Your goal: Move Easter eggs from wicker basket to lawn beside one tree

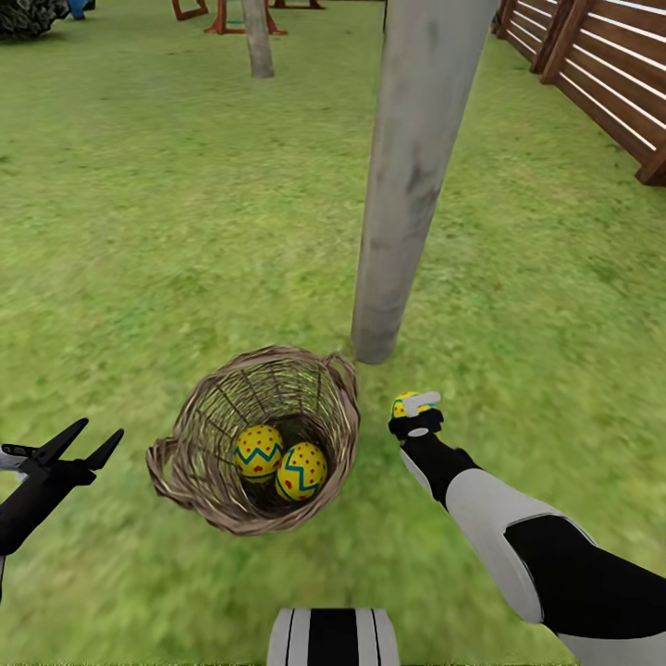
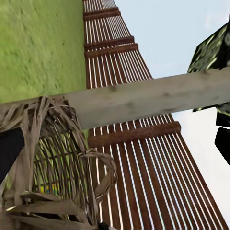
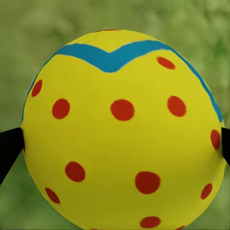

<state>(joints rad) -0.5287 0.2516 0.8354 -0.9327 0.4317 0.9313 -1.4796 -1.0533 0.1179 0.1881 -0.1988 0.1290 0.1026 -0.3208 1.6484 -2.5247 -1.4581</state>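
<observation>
Two yellow Easter eggs point(image 1: 260, 452) point(image 1: 302, 470) with red dots and blue zigzags lie inside the brown wicker basket point(image 1: 190, 414), which stands upright on the lawn point(image 1: 185, 231). A third egg point(image 1: 402, 403) point(image 3: 122, 129) is held by my right gripper point(image 1: 414, 413), shut on it just right of the basket and near the foot of the pale tree trunk point(image 1: 407, 185). My left gripper point(image 1: 91, 442) is open, left of the basket at about rim height. The left wrist view looks past the basket's handle point(image 2: 103, 167) to the trunk point(image 2: 153, 98).
A brown slatted fence point(image 1: 601, 65) runs along the right. A second trunk point(image 1: 258, 37) and a wooden play set point(image 1: 222, 14) stand far back. Open grass spreads left and behind the tree.
</observation>
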